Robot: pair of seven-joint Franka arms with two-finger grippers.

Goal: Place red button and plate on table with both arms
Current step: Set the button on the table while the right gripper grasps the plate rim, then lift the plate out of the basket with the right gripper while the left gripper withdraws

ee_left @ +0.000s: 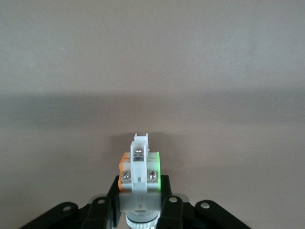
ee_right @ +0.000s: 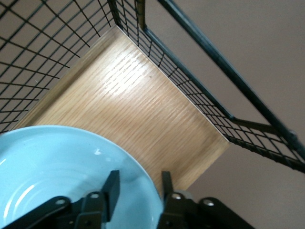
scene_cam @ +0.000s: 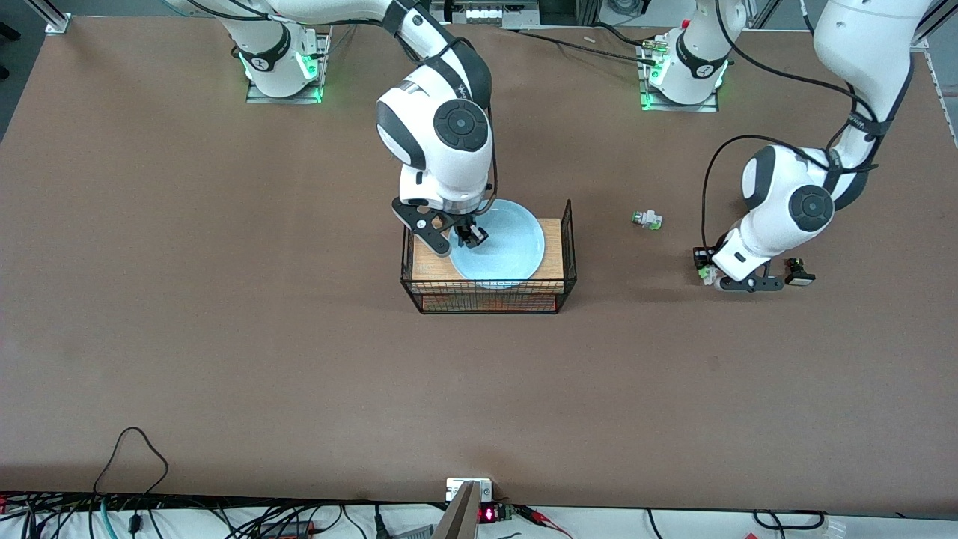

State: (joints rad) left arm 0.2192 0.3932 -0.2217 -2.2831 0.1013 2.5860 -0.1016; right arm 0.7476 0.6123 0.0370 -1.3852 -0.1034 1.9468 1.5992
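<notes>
The light blue plate lies on the wooden top of the black wire basket. My right gripper is open at the plate's rim. In the right wrist view its fingers straddle the rim of the plate, one inside and one outside. My left gripper is low over the brown table at the left arm's end. It is shut on a white-bodied switch with a green side. Its cap is hidden between the fingers.
A white switch with a green cap lies on the table between the basket and the left gripper. A black-bodied switch lies beside the left gripper. The basket's wire wall stands up beside the wooden top.
</notes>
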